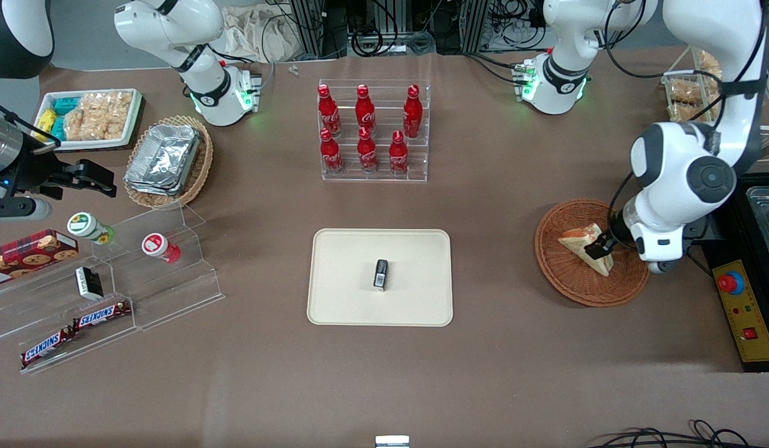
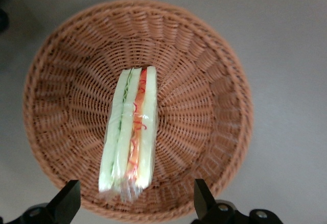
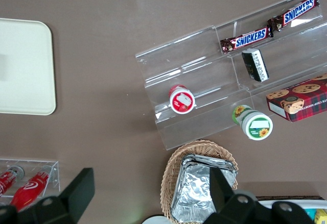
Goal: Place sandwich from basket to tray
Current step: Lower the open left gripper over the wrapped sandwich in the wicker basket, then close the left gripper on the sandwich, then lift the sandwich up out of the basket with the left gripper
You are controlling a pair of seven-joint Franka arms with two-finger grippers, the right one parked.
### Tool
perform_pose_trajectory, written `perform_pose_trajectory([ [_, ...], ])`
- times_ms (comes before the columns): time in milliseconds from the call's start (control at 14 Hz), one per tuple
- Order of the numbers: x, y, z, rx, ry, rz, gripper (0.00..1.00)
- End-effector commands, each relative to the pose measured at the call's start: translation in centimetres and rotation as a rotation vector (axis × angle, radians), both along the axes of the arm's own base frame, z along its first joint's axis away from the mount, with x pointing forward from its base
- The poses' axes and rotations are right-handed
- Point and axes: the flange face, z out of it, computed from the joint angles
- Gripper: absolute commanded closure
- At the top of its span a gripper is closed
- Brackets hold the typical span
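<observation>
left wrist view shows my gripper (image 2: 134, 203) hanging directly over the sandwich (image 2: 129, 137), fingers (image 2: 66, 199) spread wide on either side and touching nothing. the wrapped sandwich lies in the round reddish-brown wicker basket (image 2: 204, 71), its cut edge up with green and red-orange filling showing. in the front view the basket (image 1: 568, 283) sits toward the working arm's end of the table, well apart from the cream tray (image 1: 341, 292), where a small dark packet (image 1: 381, 274) rests.
</observation>
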Motion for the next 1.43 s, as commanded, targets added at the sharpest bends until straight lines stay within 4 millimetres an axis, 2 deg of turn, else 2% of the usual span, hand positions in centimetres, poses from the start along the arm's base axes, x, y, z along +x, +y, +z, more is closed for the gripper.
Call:
perform_pose_trajectory([
  [0,-0.2,0.1,-3.3,-0.001,0.007,0.036,0.00],
  [71,-0.1,0.4,-4.2,0.000,0.013,0.044,0.00],
  [143,-0.1,1.7,-4.9,0.000,0.014,0.067,0.00],
  [214,-0.1,1.9,-5.5,0.001,0.016,0.070,0.01],
  [286,-0.2,1.9,-6.1,0.001,0.025,0.070,0.14],
  [571,-0.6,1.9,-7.9,0.007,0.062,0.062,0.96],
  [643,-0.8,1.9,-7.9,0.007,0.065,0.060,1.00],
  [714,-0.8,2.0,-6.9,0.007,0.062,0.061,1.00],
  [786,-0.8,1.8,-4.6,0.005,0.067,0.047,1.00],
  [929,-0.5,1.7,1.8,0.005,0.092,0.019,1.00],
  [1143,0.5,0.4,11.4,-0.007,0.133,-0.088,1.00],
  [1214,1.0,-1.2,14.3,-0.018,0.154,-0.156,1.00],
  [1357,1.9,-4.9,18.2,-0.062,0.139,-0.253,1.00],
])
